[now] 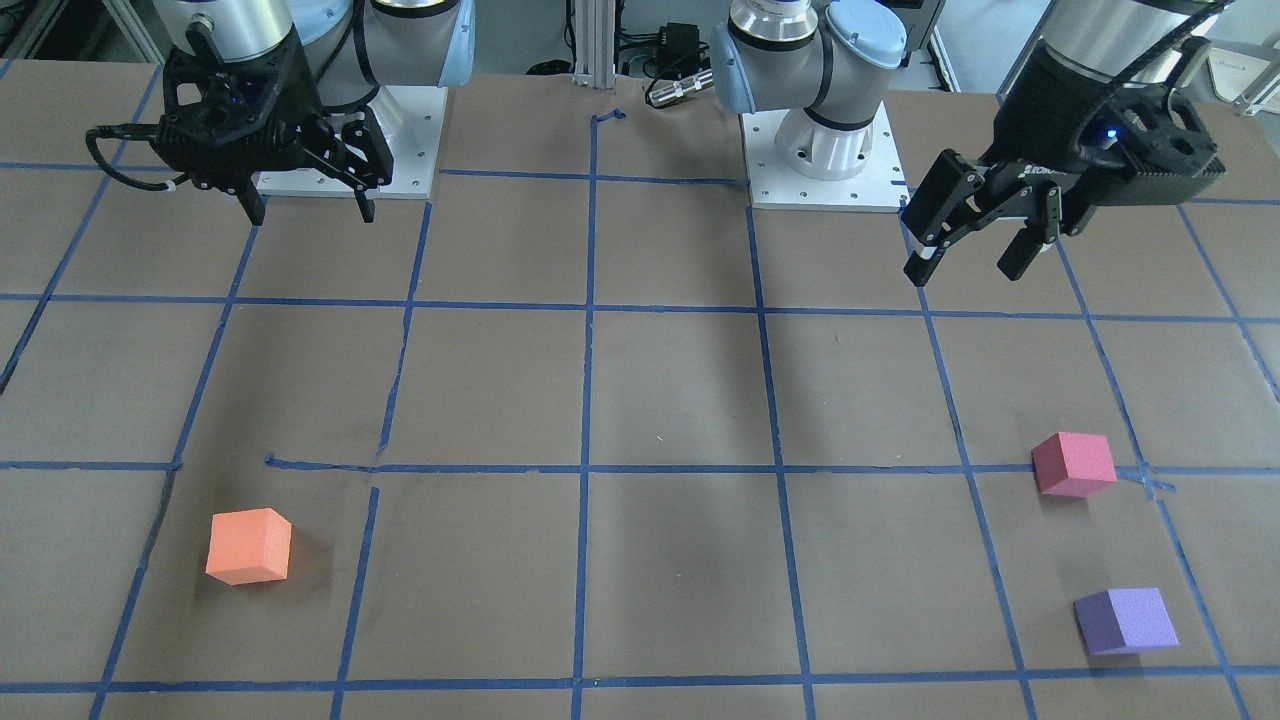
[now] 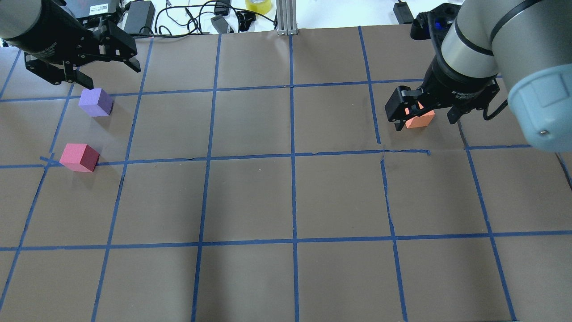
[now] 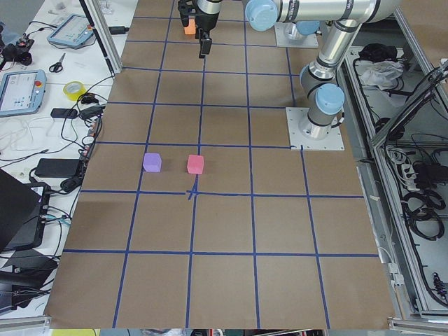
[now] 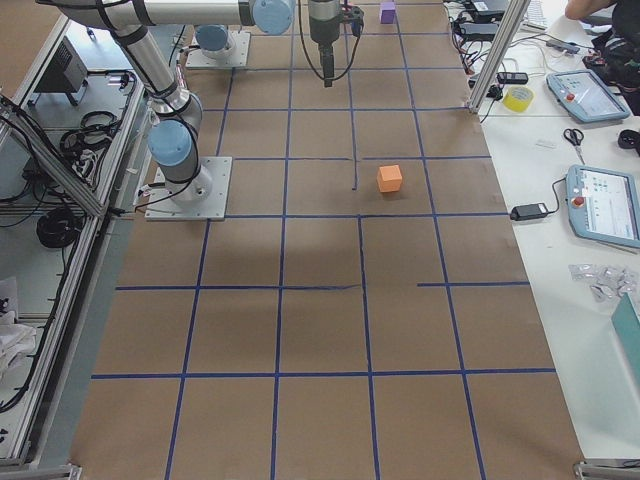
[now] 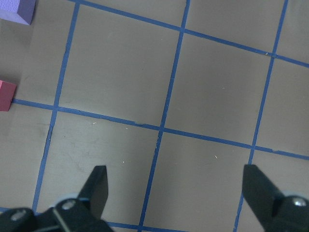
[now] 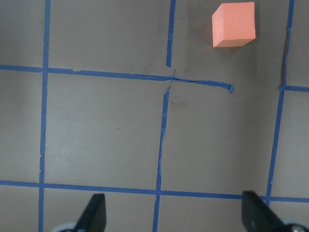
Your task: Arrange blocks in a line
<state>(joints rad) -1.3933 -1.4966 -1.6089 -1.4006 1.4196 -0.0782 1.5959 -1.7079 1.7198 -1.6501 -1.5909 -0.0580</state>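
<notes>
Two arms reach over a brown bench (image 1: 680, 400) gridded with blue tape, and each arm is cut off by the top edge of the front view. The left end effector (image 1: 965, 270) hangs above the bench, released, with nothing between its spread fingers. The right end effector (image 1: 310, 212) is also released and empty.

The three blocks lie unaligned on the far part of the bench. The orange block (image 1: 249, 546) sits alone on the robot's right side, well apart from the others. From overhead the right end effector covers part of it, while the right wrist camera shows it whole. On the left side, the pink-red block (image 1: 1073, 464) rests just beside a tape crossing. The purple block (image 1: 1125, 621) lies near it, farther from the robot. The left wrist camera crops both to slivers at its left edge.
</notes>
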